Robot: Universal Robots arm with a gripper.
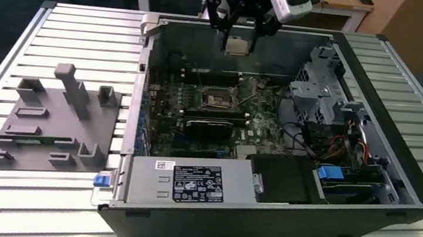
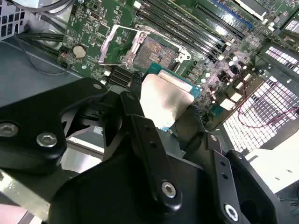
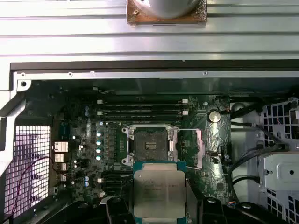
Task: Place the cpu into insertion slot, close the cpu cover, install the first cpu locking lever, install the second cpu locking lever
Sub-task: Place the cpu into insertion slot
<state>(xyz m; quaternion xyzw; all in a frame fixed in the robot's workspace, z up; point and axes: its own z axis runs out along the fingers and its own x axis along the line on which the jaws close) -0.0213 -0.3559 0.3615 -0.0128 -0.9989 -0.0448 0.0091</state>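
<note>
The hand [image 1: 239,42] is clamped on the cpu [image 1: 238,47] above the open case [image 1: 397,144], apart from the bare slot [image 3: 150,144]. The cover [image 2: 113,46] stands raised. One chip edge is cut off in the first wrist view.

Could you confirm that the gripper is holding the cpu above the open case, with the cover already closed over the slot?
Not quite: the cover is open, swung aside from the bare slot, as the second wrist view shows. The gripper does hold the cpu above the open case.
</note>
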